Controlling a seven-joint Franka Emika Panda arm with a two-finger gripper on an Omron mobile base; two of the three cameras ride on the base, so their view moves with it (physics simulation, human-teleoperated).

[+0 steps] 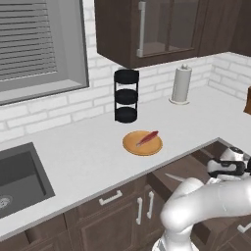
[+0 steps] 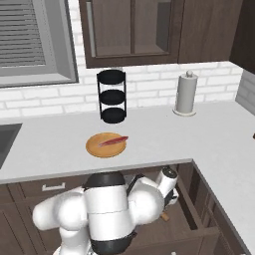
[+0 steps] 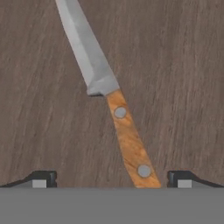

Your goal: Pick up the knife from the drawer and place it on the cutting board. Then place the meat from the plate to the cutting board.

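Knife [image 3: 114, 111]: grey blade, orange-tan hdl.

I'm viewing the counter [image 1: 88, 162] from behind the arm, left and right; both base views are sharing the plate [image 1: 142, 143] ahead. The hand camera is looking closely down past the gripper [image 3: 112, 179] at the knife [image 3: 105, 87].

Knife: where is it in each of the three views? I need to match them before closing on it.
Left base view: a pale sliver of the knife blade in the open drawer, lower right, left of the arm.
Right base view: what looks like its orange handle end, low and right of centre, beside the arm.
Hand view: the whole knife, running top left to bottom centre.
Shared landmark: the drawer's dark wooden floor under it.
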